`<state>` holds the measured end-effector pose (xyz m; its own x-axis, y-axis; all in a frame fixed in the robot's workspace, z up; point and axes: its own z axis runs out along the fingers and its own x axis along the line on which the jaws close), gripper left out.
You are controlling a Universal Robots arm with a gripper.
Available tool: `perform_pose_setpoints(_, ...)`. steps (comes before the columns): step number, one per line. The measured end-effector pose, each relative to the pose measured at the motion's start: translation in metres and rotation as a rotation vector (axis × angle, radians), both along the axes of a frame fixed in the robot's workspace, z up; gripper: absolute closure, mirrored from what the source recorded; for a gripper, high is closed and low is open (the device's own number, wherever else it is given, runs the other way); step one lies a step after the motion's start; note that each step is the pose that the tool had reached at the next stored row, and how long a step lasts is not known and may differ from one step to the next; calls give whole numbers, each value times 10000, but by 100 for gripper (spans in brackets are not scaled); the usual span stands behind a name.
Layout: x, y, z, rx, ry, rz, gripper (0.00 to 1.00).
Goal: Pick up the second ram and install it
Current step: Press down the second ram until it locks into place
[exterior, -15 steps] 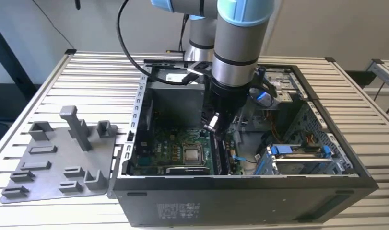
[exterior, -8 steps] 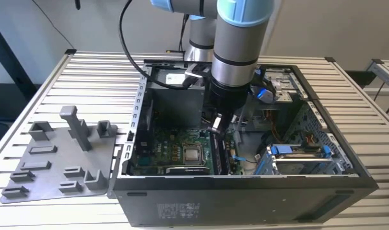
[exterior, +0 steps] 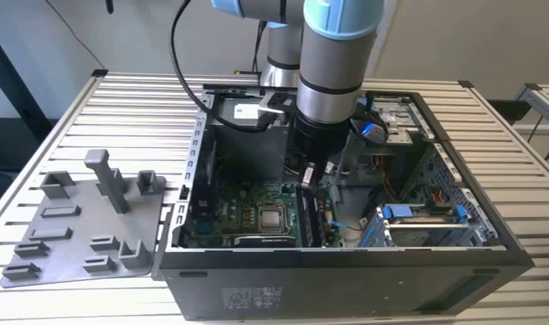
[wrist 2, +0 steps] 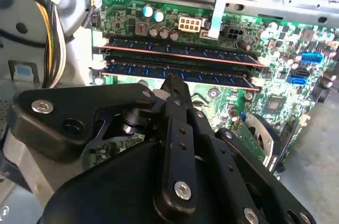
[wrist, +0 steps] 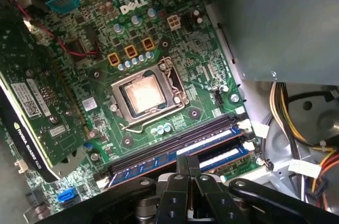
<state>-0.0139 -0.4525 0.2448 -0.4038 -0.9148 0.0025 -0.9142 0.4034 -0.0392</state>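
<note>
Dark blue, the second ram (wrist 2: 175, 73) lies seated in its motherboard slot, mid-frame in the second wrist view, beside the first ram (wrist 2: 175, 52). Installation looks nearly done. The pincer (wrist 2: 172, 83) sits directly above it, fingers seemingly closed and pressing, holding nothing.

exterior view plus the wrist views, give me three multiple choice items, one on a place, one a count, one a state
1. Where is the grey holder tray?
A. inside the case
B. on the table, at the exterior view's left of the case
C. on top of the arm

2. How many memory boards stand in the slots in the second wrist view?
A. none
B. four
C. two

3. What state is the processor socket in?
A. uncovered, bare metal top showing
B. under a fan cooler
C. buried in cables

Answers:
1 B: the holder tray lies on the slatted table beside the computer case.
2 C: two memory boards sit side by side.
3 A: the processor socket shows its metal top.
</note>
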Motion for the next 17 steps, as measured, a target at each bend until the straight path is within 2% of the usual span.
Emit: perform_pose_setpoints(17, -14, 0, -27, 38, -1, 2637, 89)
